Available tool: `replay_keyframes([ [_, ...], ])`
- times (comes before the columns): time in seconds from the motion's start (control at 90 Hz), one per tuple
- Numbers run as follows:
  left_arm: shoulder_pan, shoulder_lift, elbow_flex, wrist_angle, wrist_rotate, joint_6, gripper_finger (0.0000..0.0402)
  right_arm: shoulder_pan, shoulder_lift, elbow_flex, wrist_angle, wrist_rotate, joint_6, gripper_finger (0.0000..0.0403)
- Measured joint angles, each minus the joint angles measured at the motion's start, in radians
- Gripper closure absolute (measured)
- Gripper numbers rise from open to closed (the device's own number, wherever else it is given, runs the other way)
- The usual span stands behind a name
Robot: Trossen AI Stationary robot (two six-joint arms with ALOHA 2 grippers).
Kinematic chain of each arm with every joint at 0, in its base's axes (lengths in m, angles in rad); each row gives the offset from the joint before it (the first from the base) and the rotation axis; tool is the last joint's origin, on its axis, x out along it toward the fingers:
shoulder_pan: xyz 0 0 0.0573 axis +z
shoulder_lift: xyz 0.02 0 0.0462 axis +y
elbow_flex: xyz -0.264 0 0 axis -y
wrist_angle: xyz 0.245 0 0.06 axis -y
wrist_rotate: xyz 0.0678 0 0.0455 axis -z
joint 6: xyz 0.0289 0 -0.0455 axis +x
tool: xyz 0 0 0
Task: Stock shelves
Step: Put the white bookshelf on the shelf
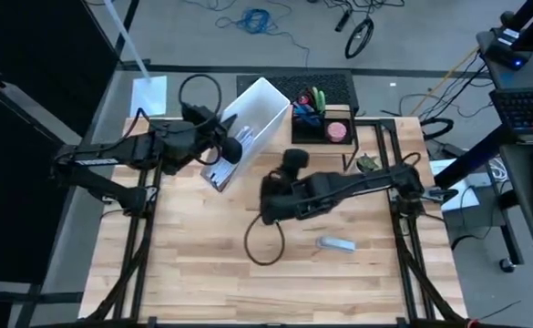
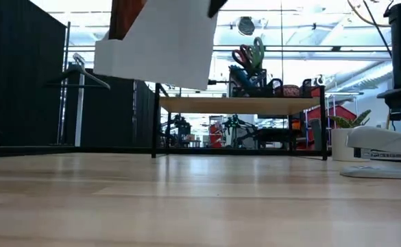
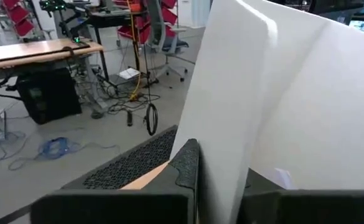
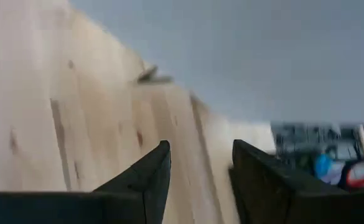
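The shelves [image 2: 238,104] are a low riser with a light-wood top on black legs, standing at the table's far right [image 1: 394,137]. A black organizer tray [image 1: 325,123] with scissors rests on the top. A tall white file box [image 1: 248,128] hangs tilted above the table's far left part [image 2: 159,41], and my left gripper [image 1: 228,146] is shut on it. My right gripper [image 1: 293,160] stands open over the middle of the table, with nothing between its fingers [image 4: 200,149]. My left gripper pinches one side wall of the file box [image 3: 219,155], one finger [image 3: 188,168] outside and the other inside the box. It comes level from the table's left. The box is lifted clear of the table and tilted.
A grey stapler [image 1: 336,243] lies on the table's near right part [image 2: 385,147]. A small green plant [image 1: 367,164] sits by the shelves' near edge. A dark cable loop [image 1: 261,241] hangs from the right arm. The bare wooden tabletop [image 1: 193,264] stretches along the near side.
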Motion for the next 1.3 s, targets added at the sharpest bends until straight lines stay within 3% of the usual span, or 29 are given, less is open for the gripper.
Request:
replay_keyframes([
  [0.167,0.000,0.000,-0.001,0.008,0.004,-0.001,0.0401,0.068,-0.123,0.006,-0.131,0.012,0.139,0.0248],
  [0.344,0.001,0.013,-0.004,0.066,0.008,-0.029,0.0401,0.159,-0.237,-0.086,-0.125,0.062,0.282,0.0248],
  [0.522,0.004,0.039,-0.004,0.134,-0.042,-0.031,0.0401,0.272,-0.367,-0.320,-0.115,0.155,0.495,0.0248],
  [0.667,0.017,0.071,-0.004,0.131,-0.083,-0.057,0.0401,0.345,-0.451,-0.536,-0.051,0.165,0.653,0.0248],
  [0.822,0.018,0.083,-0.004,0.127,-0.129,-0.079,0.0401,0.396,-0.458,-0.660,-0.035,0.173,0.781,0.0248],
  [1.3,0.067,0.100,0.000,0.150,-0.255,-0.132,0.0401,0.408,-0.462,-0.687,0.024,0.222,0.790,0.0248],
])
